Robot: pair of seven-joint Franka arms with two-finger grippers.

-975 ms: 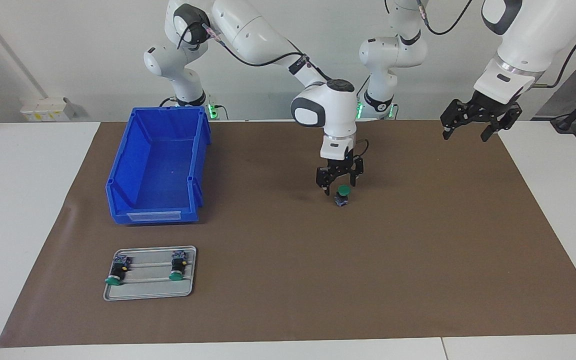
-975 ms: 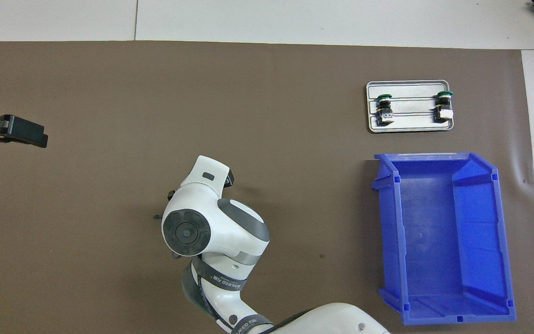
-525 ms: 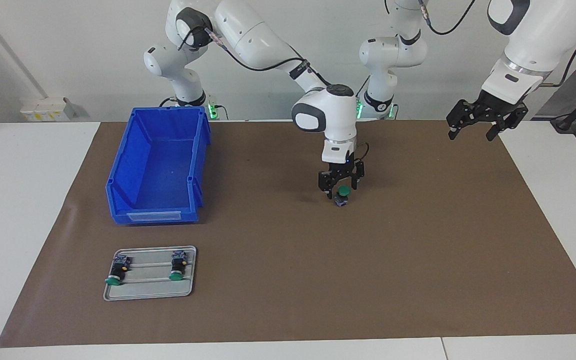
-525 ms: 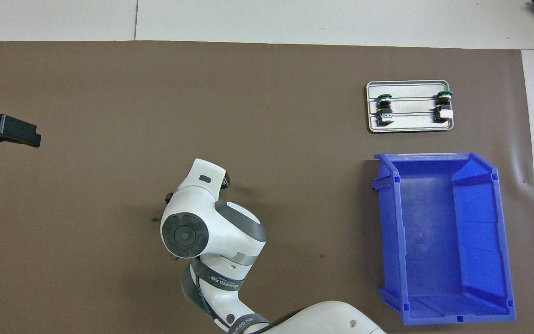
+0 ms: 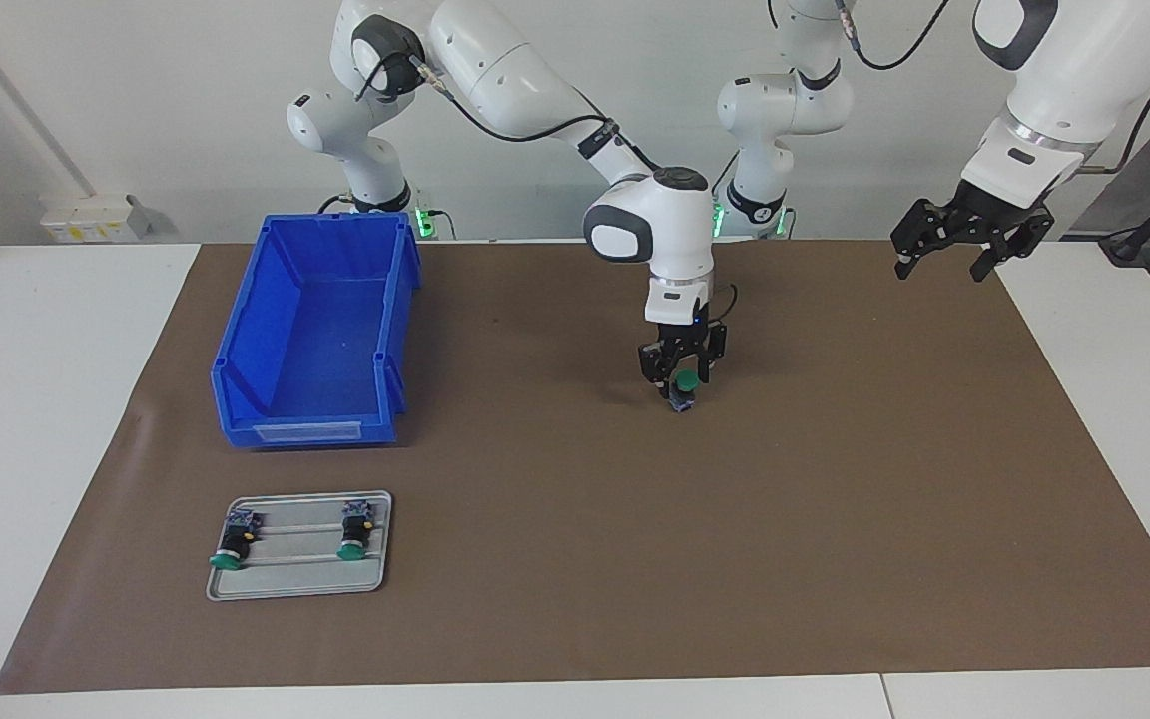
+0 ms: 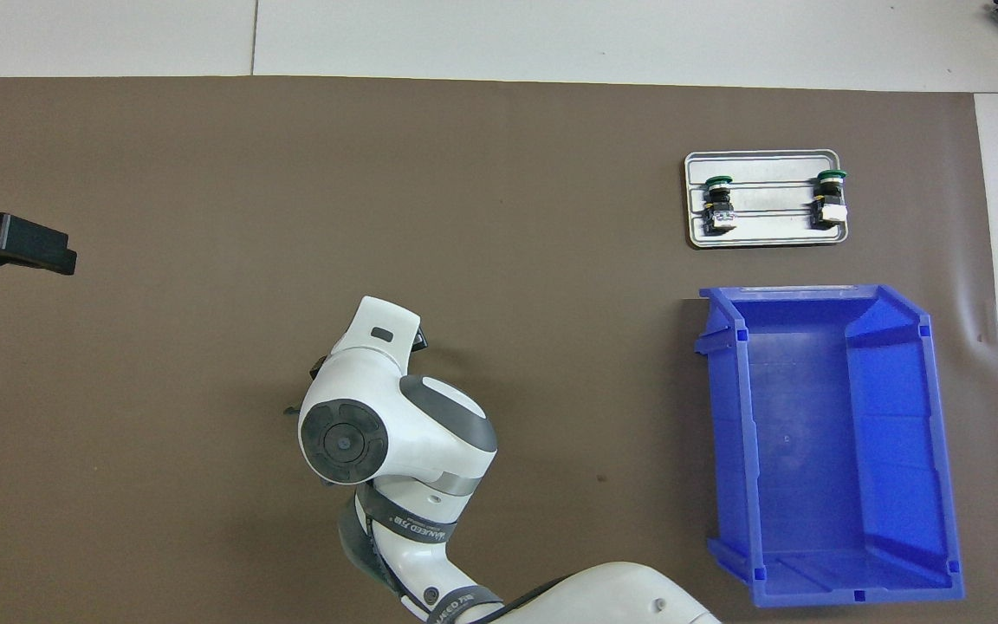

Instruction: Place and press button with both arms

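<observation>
A button (image 5: 683,389) with a green cap stands upright on the brown mat (image 5: 835,479) near its middle. My right gripper (image 5: 682,383) points straight down and is closing on the button just under the cap. In the overhead view the right arm's wrist (image 6: 378,416) hides that button. My left gripper (image 5: 939,268) hangs open in the air over the mat's corner by the left arm's base, holding nothing; its dark tip (image 6: 27,247) pokes into the overhead view at the edge.
A grey tray (image 5: 300,581) (image 6: 763,238) carries two more buttons (image 5: 228,547) (image 5: 350,534) lying on their sides. A blue bin (image 5: 236,399) (image 6: 729,433) stands between the tray and the right arm's base.
The right gripper came down over the button and its fingers closed in on it. The left gripper barely moved, then held still.
</observation>
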